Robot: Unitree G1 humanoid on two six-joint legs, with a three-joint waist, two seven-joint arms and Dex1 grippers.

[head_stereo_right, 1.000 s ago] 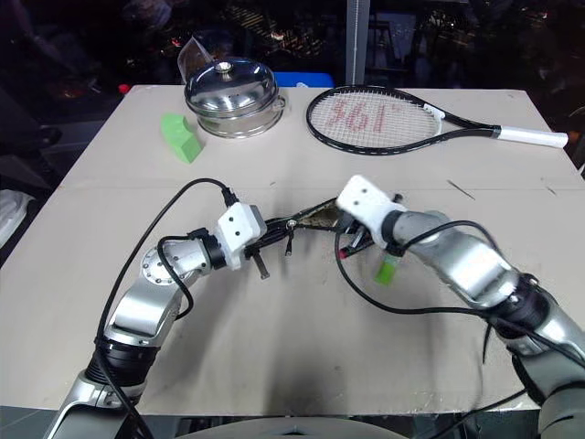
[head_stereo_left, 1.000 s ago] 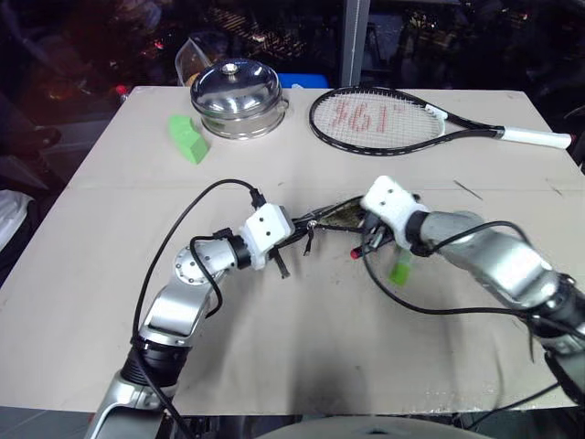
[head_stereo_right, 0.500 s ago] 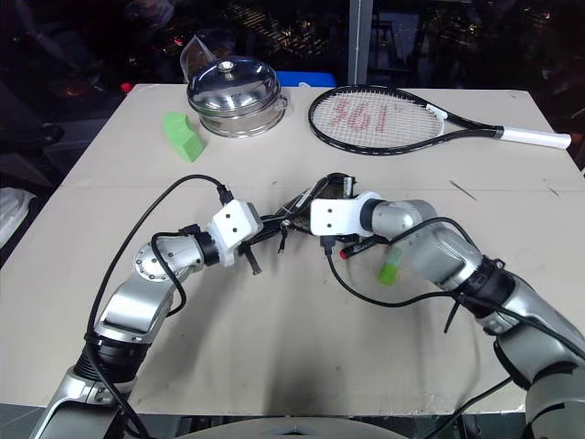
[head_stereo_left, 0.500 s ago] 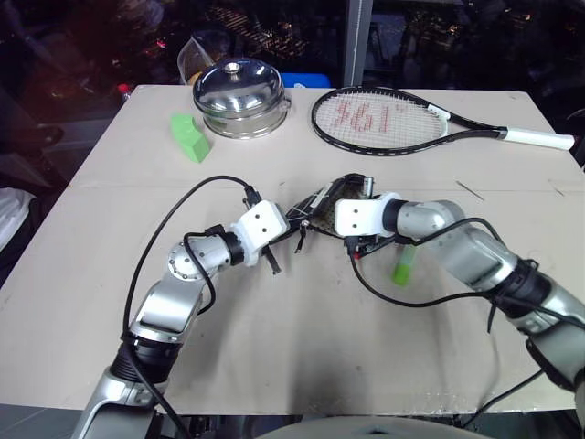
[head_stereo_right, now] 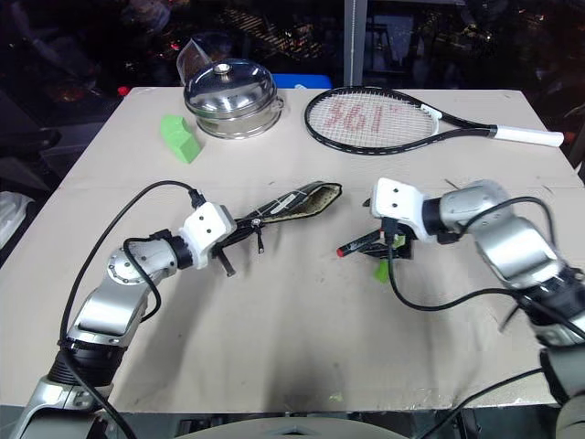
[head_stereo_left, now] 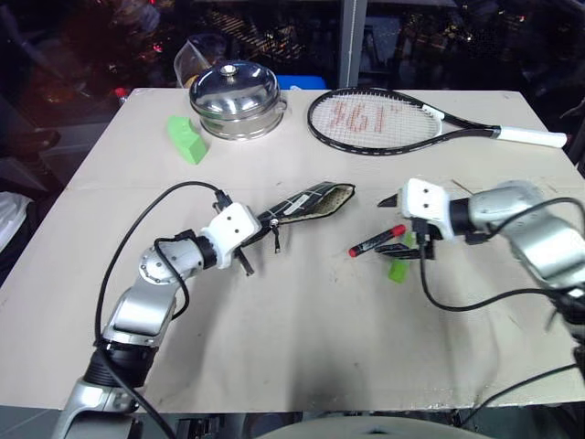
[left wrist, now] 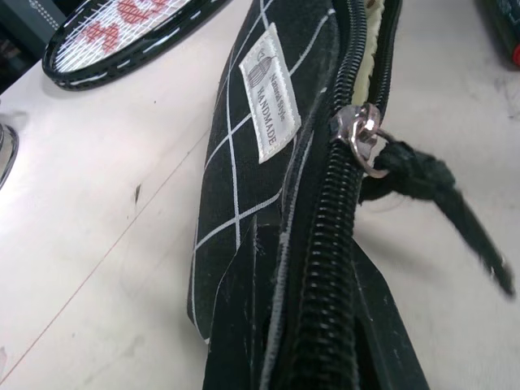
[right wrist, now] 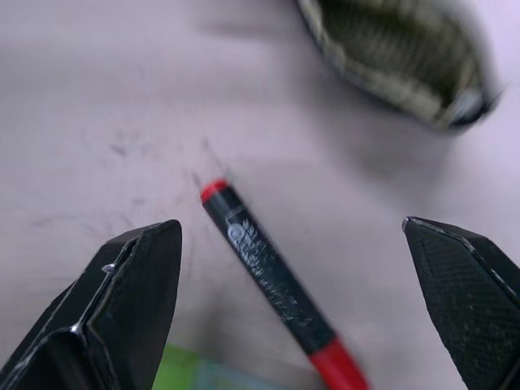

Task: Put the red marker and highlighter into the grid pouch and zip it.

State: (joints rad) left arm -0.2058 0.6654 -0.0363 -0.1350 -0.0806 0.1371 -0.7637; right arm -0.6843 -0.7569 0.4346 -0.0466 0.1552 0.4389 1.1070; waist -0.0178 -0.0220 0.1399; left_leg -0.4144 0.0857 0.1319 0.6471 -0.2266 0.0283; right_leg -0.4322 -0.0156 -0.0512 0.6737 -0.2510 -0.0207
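My left gripper is shut on the left end of the grid pouch, black with white lines and a white label. The pouch stands on edge, its mouth gaping at the right end and its zipper pull hanging near my fingers. The red marker lies on the table just right of the pouch. The light-green highlighter lies beside it, nearer to me. My right gripper hovers over the marker, wide open, with the marker between its spread fingers and untouched.
A tennis racket lies across the far right of the table. A steel pot lid and a green wedge block sit at the far left. Bare tabletop stretches in front of both arms.
My right gripper has opened and swung back to the right, away from the pouch's mouth, leaving the marker lying uncovered. The left gripper has drawn the pouch to the left.
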